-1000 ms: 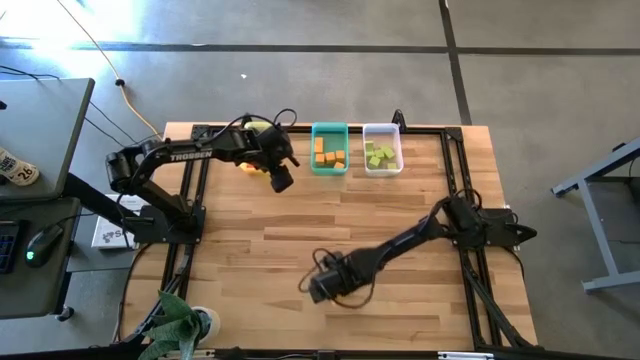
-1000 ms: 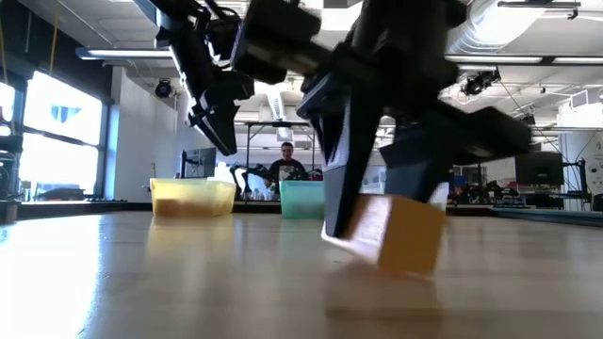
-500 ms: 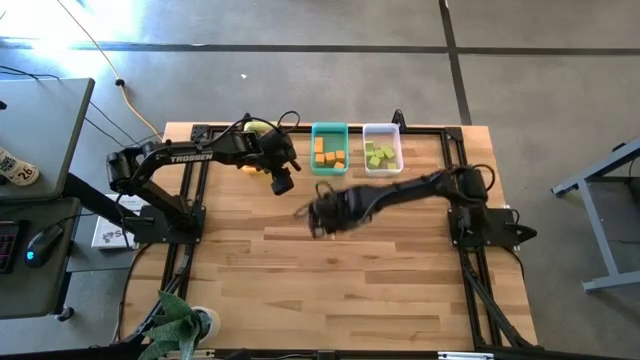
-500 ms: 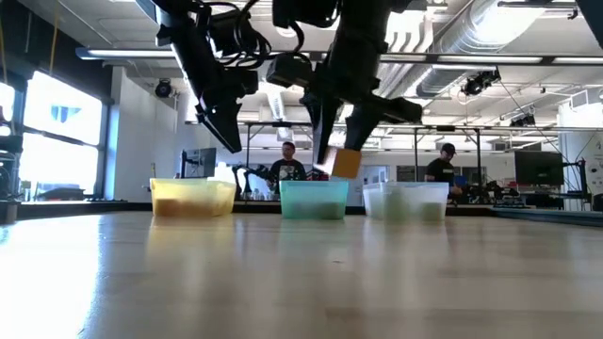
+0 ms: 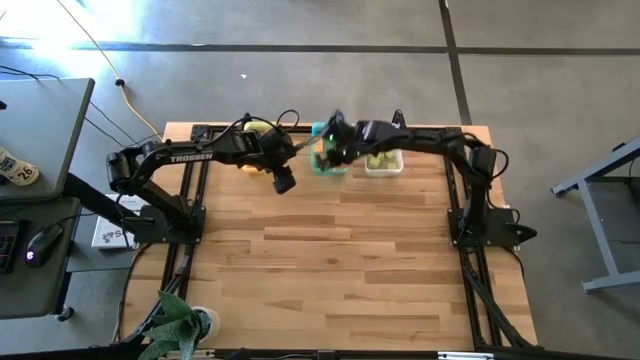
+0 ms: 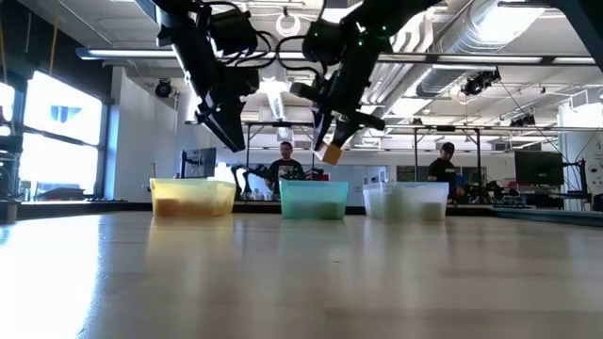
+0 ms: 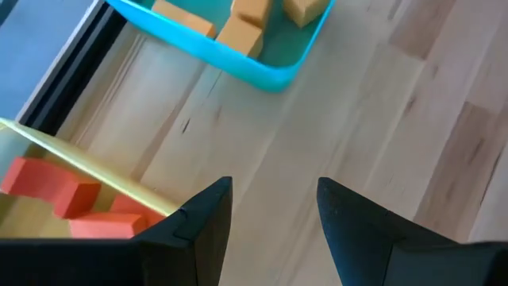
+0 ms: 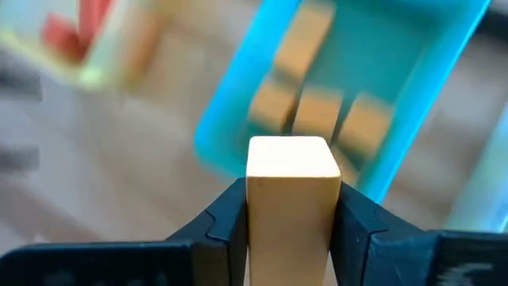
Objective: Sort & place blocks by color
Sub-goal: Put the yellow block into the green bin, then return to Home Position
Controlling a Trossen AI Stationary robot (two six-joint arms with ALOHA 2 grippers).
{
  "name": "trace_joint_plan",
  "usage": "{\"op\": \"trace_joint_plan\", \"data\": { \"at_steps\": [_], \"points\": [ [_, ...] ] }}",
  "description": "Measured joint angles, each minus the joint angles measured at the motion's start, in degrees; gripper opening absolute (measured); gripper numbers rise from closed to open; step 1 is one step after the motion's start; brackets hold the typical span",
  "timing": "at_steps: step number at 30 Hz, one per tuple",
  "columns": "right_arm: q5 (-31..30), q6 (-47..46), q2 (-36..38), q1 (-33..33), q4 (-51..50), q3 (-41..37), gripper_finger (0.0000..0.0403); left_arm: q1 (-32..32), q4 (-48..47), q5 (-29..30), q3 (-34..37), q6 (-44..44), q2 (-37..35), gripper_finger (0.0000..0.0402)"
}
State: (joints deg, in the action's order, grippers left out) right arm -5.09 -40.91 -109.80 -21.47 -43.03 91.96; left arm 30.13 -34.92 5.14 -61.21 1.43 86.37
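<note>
The orange block (image 8: 290, 199) looked like a small, stiff, light cube with flat faces, unlikely to deform or break. Its smooth sides might slip under a loose pinch, so the sound grip was across two opposite flat faces, near the middle. That was how the right claw (image 8: 290, 226) had it: both fingers clamped on its sides, the top half standing clear above them.

The right arm reached far out across the table (image 5: 350, 250), its claw raised over the teal bin (image 8: 413, 103). In the low view the block (image 6: 330, 152) hung just under the claw, above the bin's rim (image 6: 314, 185). Orange blocks (image 8: 317, 111) already lay in the bin beyond the fingers.

The left claw (image 7: 274, 218) hovered with fingers apart and nothing between them, between the yellow bin (image 7: 71, 163), with its red blocks (image 7: 51, 187), and the teal one.
</note>
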Motion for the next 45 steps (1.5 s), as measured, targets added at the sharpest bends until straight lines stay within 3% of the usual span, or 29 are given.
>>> {"op": "trace_joint_plan", "data": {
  "at_steps": [7,12,18,28,31,36,41,45],
  "points": [
    [-0.9,8.8,-0.3,-6.7,9.8,0.0,0.0103,0.0,4.7,-2.6,0.0,5.5,0.0,0.0172],
    [-0.6,13.8,-3.0,-7.6,14.0,0.0,0.0103,-0.2,7.5,-5.2,0.0,8.7,-0.1,0.0172],
    [-0.4,13.4,-5.9,-7.5,13.4,0.0,0.0122,-1.0,7.6,-7.1,0.0,10.2,-3.2,0.0172],
    [1.1,11.4,-6.5,-7.4,13.8,0.0,0.0203,-4.9,6.7,-7.2,0.0,9.3,-13.5,0.0172],
    [1.7,7.8,-6.5,-7.4,13.9,0.0,0.0213,-6.6,5.4,-7.7,0.0,9.1,-16.9,0.0172],
    [8.3,7.0,-5.6,-7.4,14.1,0.5,0.0215,-9.8,4.9,-7.7,1.2,8.9,-24.2,0.0172],
    [12.3,6.3,-4.5,-5.2,14.2,4.1,0.0216,-13.2,7.8,-7.2,8.9,11.9,-33.9,0.0172],
    [10.3,10.5,-3.3,-1.2,14.0,8.5,0.0216,-15.6,9.7,-6.7,17.0,13.4,-43.3,0.0172]
  ]
}}
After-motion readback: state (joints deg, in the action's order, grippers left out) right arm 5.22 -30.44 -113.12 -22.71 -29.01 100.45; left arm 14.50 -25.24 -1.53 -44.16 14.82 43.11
